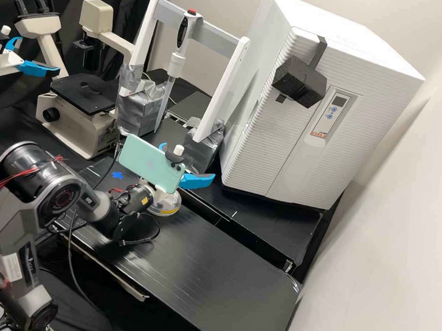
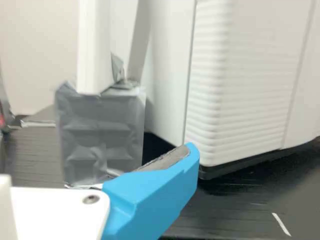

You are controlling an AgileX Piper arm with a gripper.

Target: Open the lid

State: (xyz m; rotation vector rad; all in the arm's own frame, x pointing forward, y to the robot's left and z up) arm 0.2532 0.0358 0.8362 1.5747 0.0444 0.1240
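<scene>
Currently, we log the incubator door [image 1: 309, 161] shut, right of centre; opening undone. Our gripper [image 1: 188, 161], left of centre: spread.

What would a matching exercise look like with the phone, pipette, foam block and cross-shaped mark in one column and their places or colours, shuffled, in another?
Things:
1. phone
2. pipette
3. foam block
4. cross-shaped mark

Places or colours:
A. on the white cabinet's front
B. mint green
C. bright blue
D. at the rack's grey crossbar

Right pairs: 1-B, 2-D, 3-A, 4-C
</scene>
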